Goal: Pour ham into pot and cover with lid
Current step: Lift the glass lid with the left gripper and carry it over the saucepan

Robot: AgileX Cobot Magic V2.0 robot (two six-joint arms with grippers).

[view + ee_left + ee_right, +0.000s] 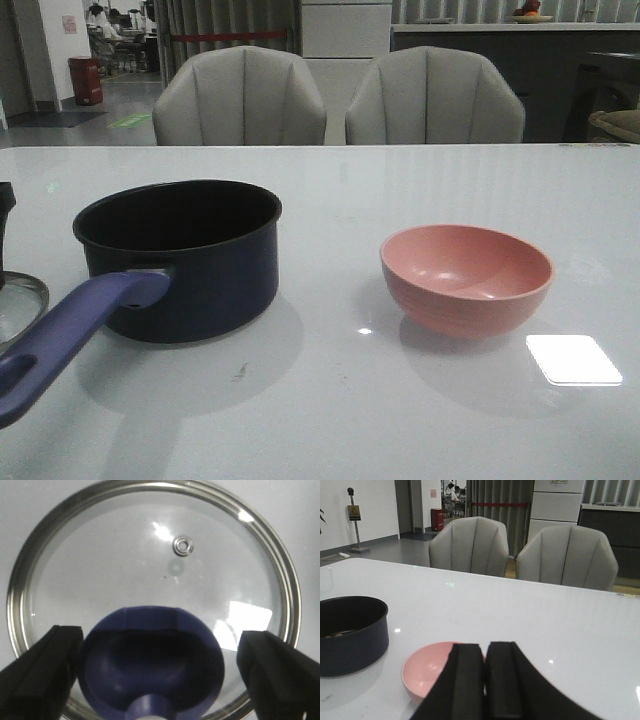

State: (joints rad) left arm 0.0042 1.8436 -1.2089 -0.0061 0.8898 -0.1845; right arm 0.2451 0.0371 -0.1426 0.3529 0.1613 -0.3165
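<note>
The dark navy pot (pixel 185 260) stands left of centre, its purple-blue handle (pixel 70 335) pointing to the front left. In the right wrist view a small orange speck (pixel 337 634) lies on the pot's black floor; it may be the ham. The glass lid (pixel 150 565) lies flat on the table at the far left (pixel 22 305). My left gripper (pixel 160 647) is open just above it, one jaw on each side of the purple-blue knob (pixel 150 660) without touching it. My right gripper (pixel 485 652) is shut and empty, high above the table.
The pink bowl (pixel 465 278) stands right of the pot and looks empty. The white table (pixel 330 410) is glossy, with a bright light patch (pixel 573 360) at the front right. Two grey chairs (pixel 340 100) stand behind the far edge.
</note>
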